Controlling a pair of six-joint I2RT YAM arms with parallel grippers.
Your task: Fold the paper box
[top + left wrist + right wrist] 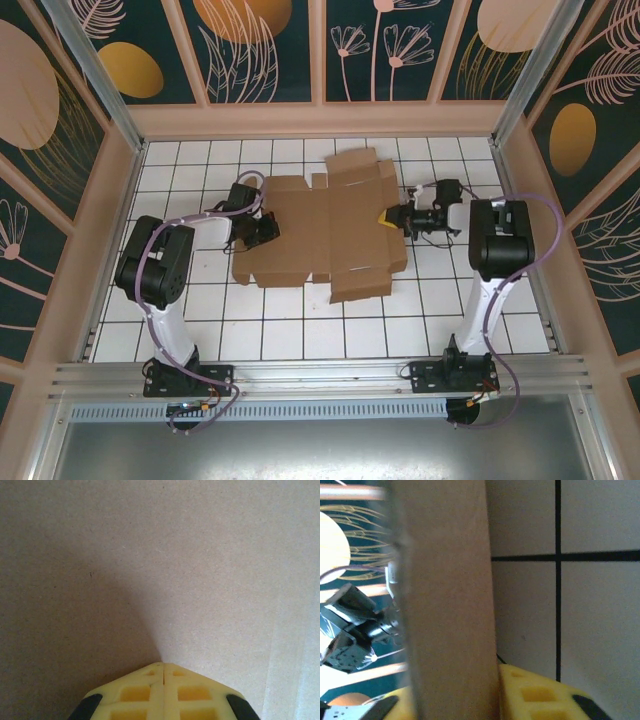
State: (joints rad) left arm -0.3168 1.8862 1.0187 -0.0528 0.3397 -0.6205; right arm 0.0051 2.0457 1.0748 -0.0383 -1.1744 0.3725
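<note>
The paper box [320, 225] lies as a flat brown die-cut sheet with flaps in the middle of the white tiled table. My left gripper [262, 232] is shut, and its yellow fingertips [150, 672] press down on the sheet's left part, with cardboard [160, 570] all round them. At the sheet's right edge, my right gripper [392, 217] straddles a raised flap [452, 605]. Its jaws are a little apart with the flap standing between them. The flap rests against the right finger [535, 692], and the left finger [392, 705] is mostly hidden behind the cardboard.
Bare white tiles [300, 335] lie between the sheet and the arm bases. Patterned wall panels [90, 150] and aluminium posts [520, 100] enclose the table on three sides. A metal rail [320, 375] runs along the near edge.
</note>
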